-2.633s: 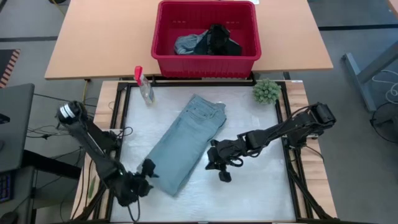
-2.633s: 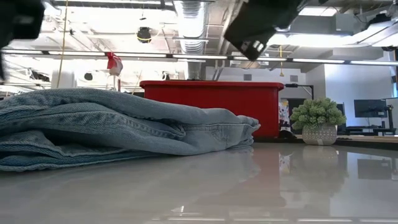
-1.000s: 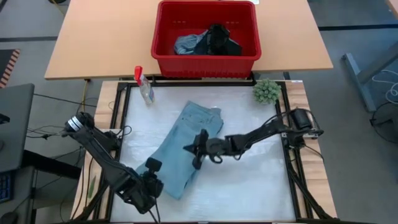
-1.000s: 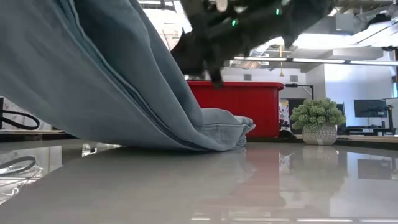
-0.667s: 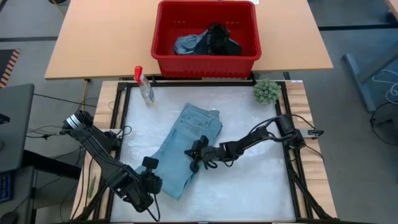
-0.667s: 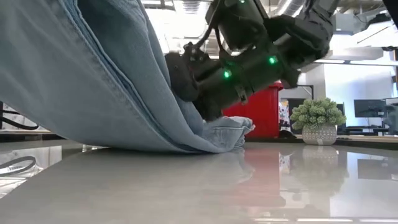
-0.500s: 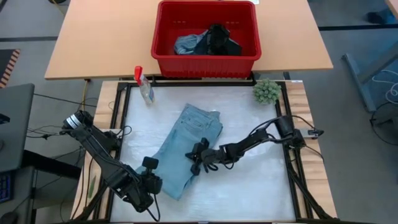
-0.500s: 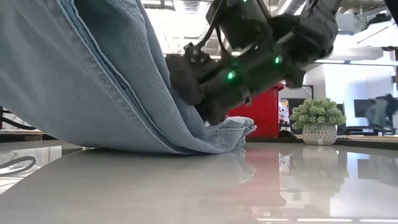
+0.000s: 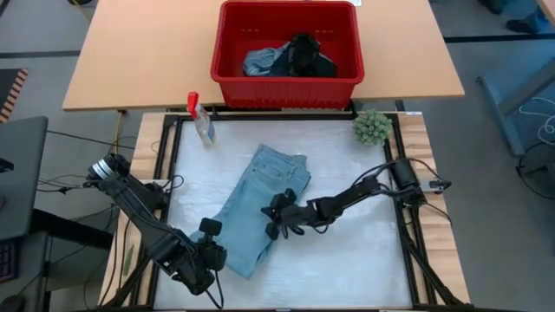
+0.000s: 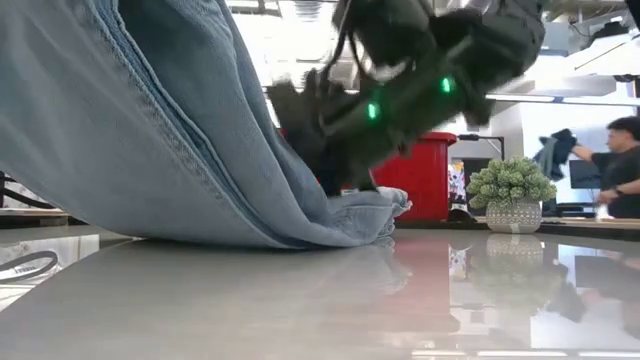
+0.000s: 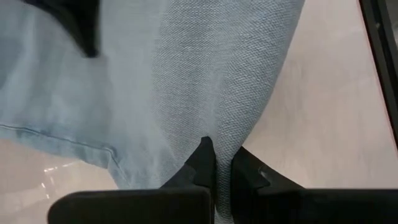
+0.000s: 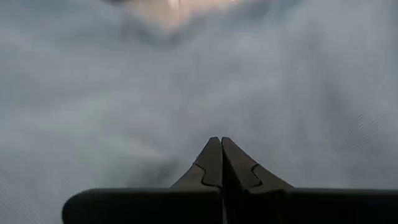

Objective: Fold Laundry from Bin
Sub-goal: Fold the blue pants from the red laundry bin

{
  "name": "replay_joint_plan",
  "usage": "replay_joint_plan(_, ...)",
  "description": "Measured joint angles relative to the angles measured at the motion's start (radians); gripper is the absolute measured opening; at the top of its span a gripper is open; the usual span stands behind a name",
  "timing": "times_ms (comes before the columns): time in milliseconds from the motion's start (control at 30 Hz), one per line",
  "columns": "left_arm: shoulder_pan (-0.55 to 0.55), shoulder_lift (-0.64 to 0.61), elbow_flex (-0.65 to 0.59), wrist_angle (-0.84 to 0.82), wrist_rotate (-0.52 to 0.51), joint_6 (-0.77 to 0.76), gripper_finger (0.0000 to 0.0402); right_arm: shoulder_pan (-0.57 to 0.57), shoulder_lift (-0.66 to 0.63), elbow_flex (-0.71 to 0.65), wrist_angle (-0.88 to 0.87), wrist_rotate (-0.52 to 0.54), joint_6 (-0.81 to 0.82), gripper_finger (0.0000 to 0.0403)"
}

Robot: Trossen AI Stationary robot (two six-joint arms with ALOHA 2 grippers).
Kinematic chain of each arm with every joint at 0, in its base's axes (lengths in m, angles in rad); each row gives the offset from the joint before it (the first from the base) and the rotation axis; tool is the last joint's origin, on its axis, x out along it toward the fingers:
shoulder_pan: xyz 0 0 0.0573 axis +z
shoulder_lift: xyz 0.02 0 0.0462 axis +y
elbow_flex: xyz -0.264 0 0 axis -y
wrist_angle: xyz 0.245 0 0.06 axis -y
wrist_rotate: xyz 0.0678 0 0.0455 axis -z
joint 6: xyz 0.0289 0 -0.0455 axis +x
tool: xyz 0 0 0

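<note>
While the folded denim garment [image 9: 258, 208] lies diagonally across the white work surface [image 9: 347, 251], the left gripper [image 9: 211, 245] sits at its near lower corner with both fingers pressed together on a pinch of the fabric, as the left wrist view confirms, and that end of the cloth is raised off the surface in the low view. The right gripper [image 9: 271, 212] is sweeping quickly over the garment near its middle, fingers closed tip to tip against the cloth; whether any fabric is caught between them cannot be told. The work surface is glossy and mirrors the objects standing on it in the low view; a dark metal frame [image 9: 401, 217] borders it on the left and right. A small clear spray bottle [image 9: 201, 120] with a red top stands at the far left corner, and a small green plant ball [image 9: 371, 127] stands at the far right corner. Beyond the work surface, a tan wooden table [image 9: 130, 61] carries the red bin [image 9: 287, 85], which holds the remaining laundry [image 9: 286, 57], a grey-blue piece beside a black one. The room behind shows a ceiling with exposed ducts and strip lights, and a person [image 10: 620, 170] in dark clothing stands at the far right
</note>
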Motion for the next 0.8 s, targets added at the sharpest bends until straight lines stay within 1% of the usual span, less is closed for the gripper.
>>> replay_joint_plan(67, 0.009, 0.000, 0.000, 0.007, 0.001, -0.004, 0.0004, 0.006, 0.027, 0.000, 0.000, -0.017, 0.027, 0.0019)
replay_joint_plan(167, 0.015, 0.000, 0.000, 0.019, 0.007, -0.020, 0.0005, 0.012, 0.007, 0.000, -0.008, -0.053, 0.035, 0.0019)
replay_joint_plan(300, 0.015, 0.000, 0.000, 0.029, 0.007, -0.040, 0.0005, 0.020, -0.083, -0.001, -0.009, -0.071, -0.067, 0.0019)
replay_joint_plan(367, 0.015, 0.000, 0.000, 0.032, 0.006, -0.052, 0.0005, 0.011, -0.138, 0.002, 0.007, -0.061, -0.117, 0.0019)
replay_joint_plan(467, 0.015, 0.000, 0.000, 0.040, 0.006, -0.052, 0.0006, -0.027, -0.161, 0.010, 0.037, -0.014, -0.161, 0.0019)
replay_joint_plan(533, 0.015, 0.000, 0.000, 0.055, 0.005, -0.025, 0.0006, -0.065, -0.144, 0.027, 0.059, -0.013, -0.204, 0.0020)
replay_joint_plan(600, 0.019, 0.000, 0.000, 0.062, -0.007, 0.013, 0.0006, -0.104, -0.112, 0.056, 0.064, -0.044, -0.220, 0.0020)
replay_joint_plan(800, 0.052, 0.000, 0.001, 0.076, -0.029, 0.106, 0.0006, -0.173, 0.051, 0.126, 0.031, -0.249, -0.146, 0.0020)
